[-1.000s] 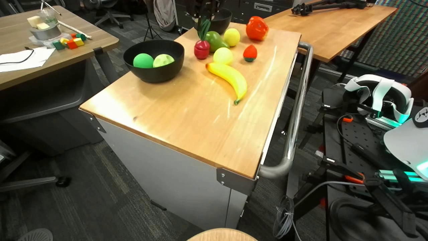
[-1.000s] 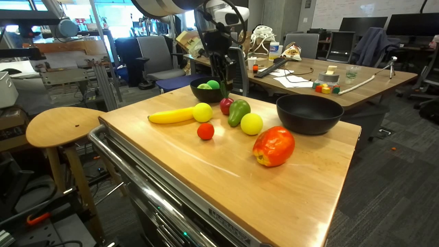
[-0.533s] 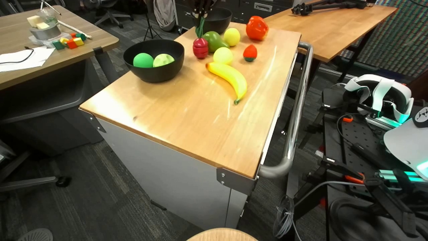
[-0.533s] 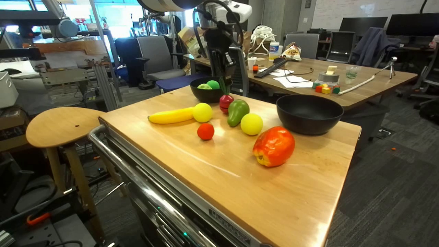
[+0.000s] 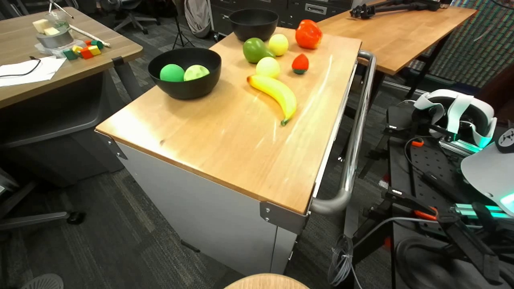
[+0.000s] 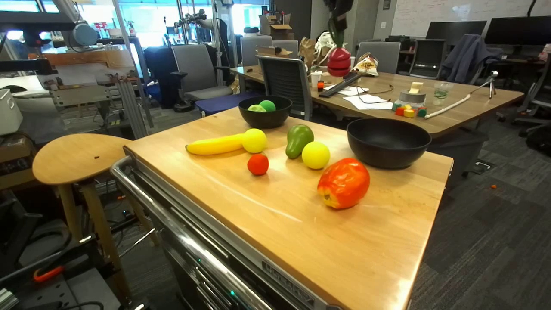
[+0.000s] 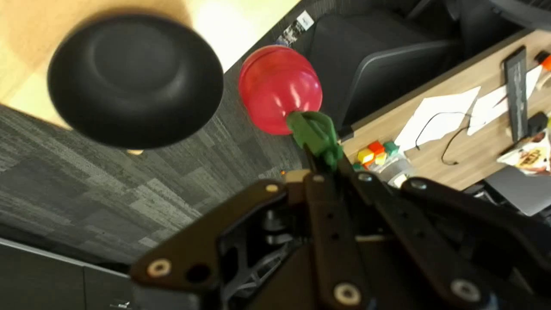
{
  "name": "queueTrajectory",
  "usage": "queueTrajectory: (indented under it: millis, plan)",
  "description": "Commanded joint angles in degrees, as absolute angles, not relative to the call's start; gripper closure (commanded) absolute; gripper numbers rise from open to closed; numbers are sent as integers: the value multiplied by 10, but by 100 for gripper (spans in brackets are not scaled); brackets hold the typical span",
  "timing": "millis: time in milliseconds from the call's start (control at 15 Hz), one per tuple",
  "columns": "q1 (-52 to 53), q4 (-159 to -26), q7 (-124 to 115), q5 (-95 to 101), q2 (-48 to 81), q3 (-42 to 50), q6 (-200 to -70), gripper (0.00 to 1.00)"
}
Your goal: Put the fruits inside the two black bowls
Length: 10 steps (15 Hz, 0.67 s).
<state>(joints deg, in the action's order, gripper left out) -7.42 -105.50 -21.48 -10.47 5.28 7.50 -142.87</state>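
My gripper (image 6: 339, 21) is shut on the green leaves of a red radish (image 6: 339, 62), held high above the table. In the wrist view the radish (image 7: 275, 86) hangs beside the wide black bowl (image 7: 133, 56), not over it. That bowl (image 6: 388, 148) stands empty. The smaller black bowl (image 6: 265, 122) holds two green balls (image 5: 172, 72). On the table lie a banana (image 6: 215, 145), two yellow balls (image 6: 254, 141), a green avocado (image 6: 299, 141), a red strawberry (image 5: 300, 63) and a large red-orange fruit (image 6: 343, 184). The gripper is out of an exterior view.
The wooden tabletop (image 6: 275, 232) has a metal rail (image 6: 185, 224) along one side. A desk (image 6: 465, 101) with blocks and papers stands beyond it. A wooden stool (image 6: 77, 157) stands beside the table.
My gripper has lifted the radish off the table from beside the avocado. It has moved up and towards the wide bowl's side. The other fruits and bowls have not moved.
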Motion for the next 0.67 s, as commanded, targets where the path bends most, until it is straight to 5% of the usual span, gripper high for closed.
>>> queueTrajectory:
  millis: [0,600]
  plan:
    - [-103,-986,-184,-128,87,97,-1390,99]
    - [-147,-891,-109,-169,238,94,-1370,99]
